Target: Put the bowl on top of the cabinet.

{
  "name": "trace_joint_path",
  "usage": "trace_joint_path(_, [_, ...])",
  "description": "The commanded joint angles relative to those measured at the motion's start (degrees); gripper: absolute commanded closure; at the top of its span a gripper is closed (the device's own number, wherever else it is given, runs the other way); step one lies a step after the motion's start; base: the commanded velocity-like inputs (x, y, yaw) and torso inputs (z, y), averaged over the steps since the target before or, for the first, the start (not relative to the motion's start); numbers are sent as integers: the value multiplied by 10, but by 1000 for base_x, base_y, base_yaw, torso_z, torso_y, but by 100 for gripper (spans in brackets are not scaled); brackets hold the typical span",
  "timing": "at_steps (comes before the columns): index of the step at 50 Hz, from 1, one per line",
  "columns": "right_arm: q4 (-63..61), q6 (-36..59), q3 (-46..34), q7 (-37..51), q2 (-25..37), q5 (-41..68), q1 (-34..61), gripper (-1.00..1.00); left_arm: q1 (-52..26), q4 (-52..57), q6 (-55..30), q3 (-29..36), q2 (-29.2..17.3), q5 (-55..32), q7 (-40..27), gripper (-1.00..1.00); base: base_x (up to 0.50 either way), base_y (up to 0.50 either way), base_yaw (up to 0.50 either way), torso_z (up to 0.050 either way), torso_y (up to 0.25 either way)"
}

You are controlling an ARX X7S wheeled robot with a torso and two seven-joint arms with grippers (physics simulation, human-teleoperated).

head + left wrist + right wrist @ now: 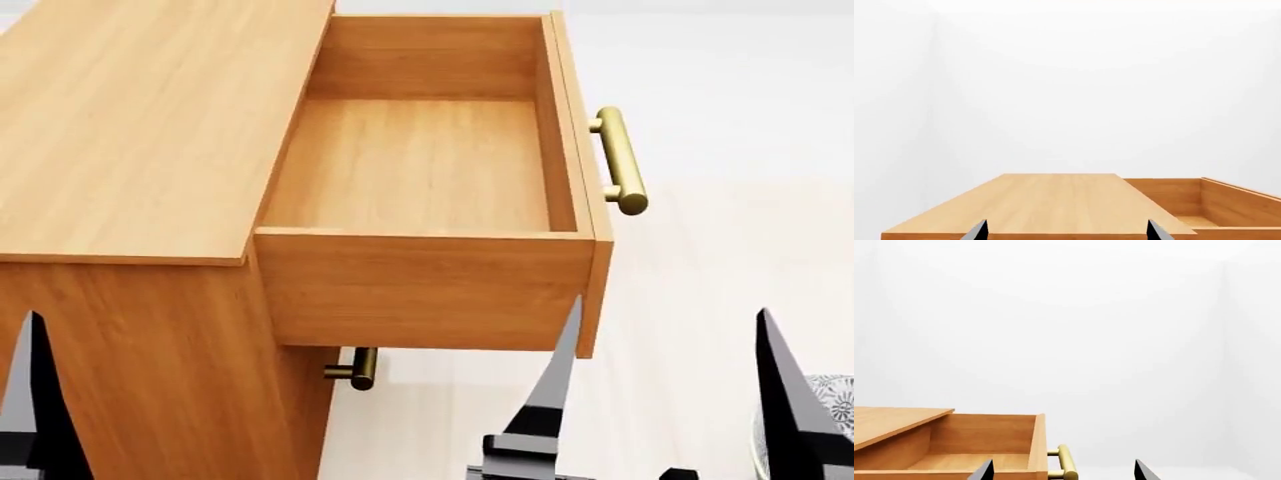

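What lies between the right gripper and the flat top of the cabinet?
In the head view, the open drawer, apparently empty, lies between the right gripper and the cabinet top.

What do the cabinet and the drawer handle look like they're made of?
The cabinet looks like light-brown wood, matte, with grain lines running along its top and open drawer. The drawer handle looks like brass-coloured metal, with a smooth sheen. Being a render, both are guesses.

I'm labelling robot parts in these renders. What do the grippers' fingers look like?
The right gripper has flat, black, blade-like fingers tapering to sharp points, with grey-shaded faces. The left gripper's fingers look the same: dark, pointed tips. No cables, markings or sleeves show.
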Motion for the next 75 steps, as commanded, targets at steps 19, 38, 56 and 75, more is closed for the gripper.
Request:
trace_joint_path(19, [-47,410,294,30,76,352,205,-100,4,-7,12,18,-11,-7,-13,-100,0,0,0,2,0])
trace_joint_path(38, [179,599,357,16,157,438,325,-100,0,-8,15,2,-19,-28,-28,-100,0,0,0,0,0])
trace_joint_path(56, [362,585,361,79,222,528,353,-100,3,-16,25,8,-28,-31,-34,-100,0,0,0,0,0])
trace_joint_path(75, [459,550,376,106,258,527,309,-100,2,-29,34,24,-34,-23,-39,-100,0,0,0,0,0])
